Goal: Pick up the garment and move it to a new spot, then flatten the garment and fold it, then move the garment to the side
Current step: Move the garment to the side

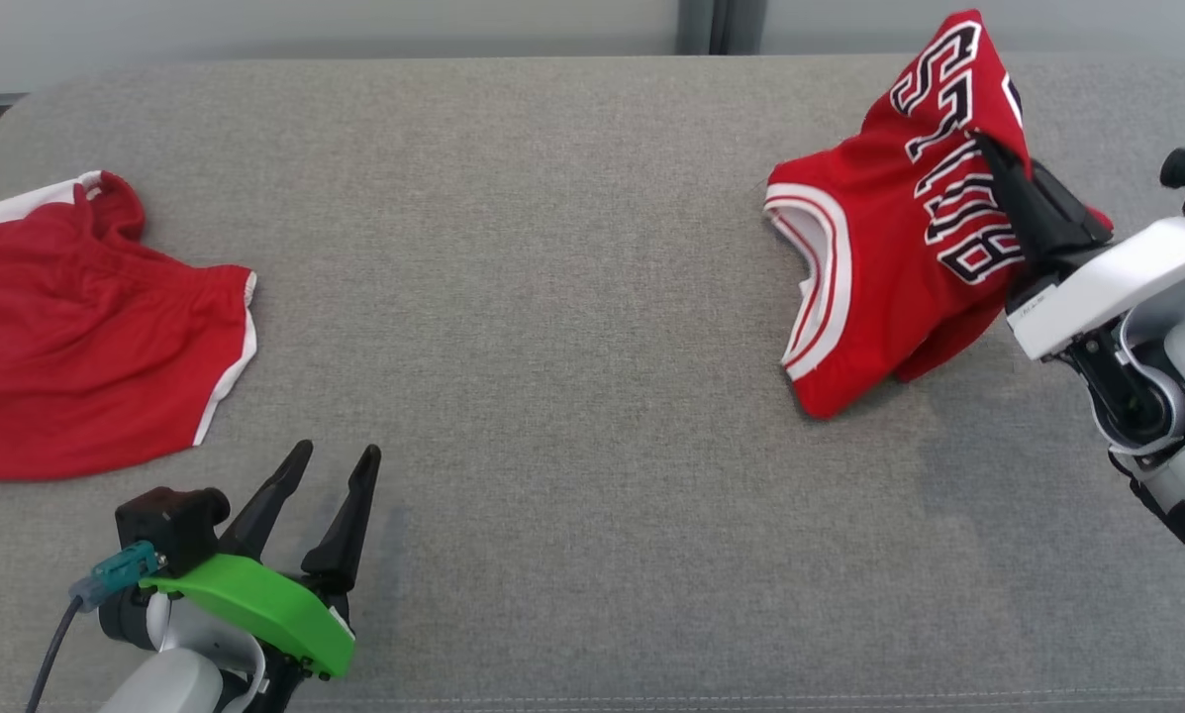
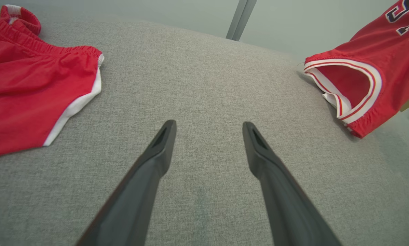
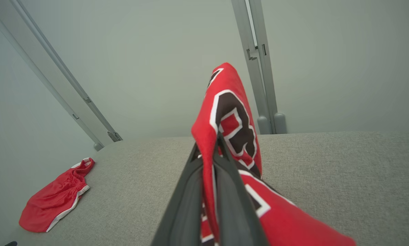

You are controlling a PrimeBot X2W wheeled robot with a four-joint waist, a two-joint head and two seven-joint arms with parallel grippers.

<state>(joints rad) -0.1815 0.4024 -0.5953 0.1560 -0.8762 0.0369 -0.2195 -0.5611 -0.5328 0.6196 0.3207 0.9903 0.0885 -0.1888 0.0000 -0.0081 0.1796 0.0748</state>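
Observation:
The garment (image 1: 889, 257) is a red jersey with black-and-white lettering and white-striped armholes. It hangs lifted at the right of the grey surface, its lower hem just touching down. My right gripper (image 1: 998, 168) is shut on the jersey's upper fabric; in the right wrist view the cloth (image 3: 231, 126) rises out from between the two closed fingers (image 3: 209, 153). My left gripper (image 1: 335, 460) stands open low at the front left, nothing between its fingers, also spread wide in the left wrist view (image 2: 207, 128). The jersey's armhole (image 2: 348, 89) shows at that view's right.
A pair of red shorts (image 1: 77, 327) with white trim lies flat at the far left edge of the grey padded surface (image 1: 572, 297), also seen as shorts (image 2: 30, 85) and shorts (image 3: 54, 198). A pale wall with metal posts (image 3: 259, 68) stands behind the surface.

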